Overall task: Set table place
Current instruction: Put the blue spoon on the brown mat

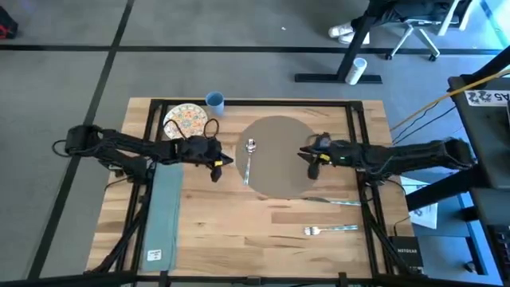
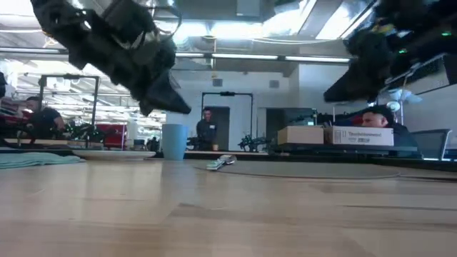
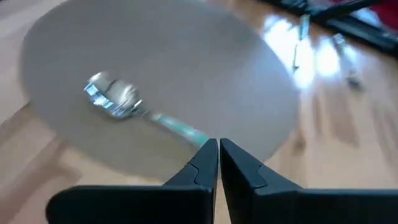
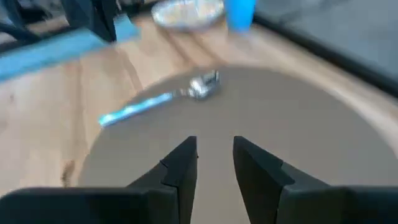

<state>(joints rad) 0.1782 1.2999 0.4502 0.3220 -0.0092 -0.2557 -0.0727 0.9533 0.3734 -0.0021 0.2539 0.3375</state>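
Note:
The round grey-brown placemat (image 1: pixel 280 155) lies flat mid-table. A spoon (image 1: pixel 249 159) lies on its left part, with its bowl (image 3: pixel 112 98) toward the far edge and its teal handle (image 4: pixel 134 111) reaching the mat's rim. My left gripper (image 1: pixel 223 163) hovers shut just left of the spoon, raised off the table in the low view (image 2: pixel 173 106). My right gripper (image 1: pixel 304 153) hangs open over the mat's right part (image 4: pixel 214 149), nothing between its fingers.
A patterned plate (image 1: pixel 185 121) and a blue cup (image 1: pixel 214 100) stand at the far left. A long teal napkin (image 1: pixel 163 211) lies along the left side. A knife (image 1: pixel 331 201) and a fork (image 1: pixel 328 230) lie near right. Bare wood (image 1: pixel 239 231) shows in the near middle.

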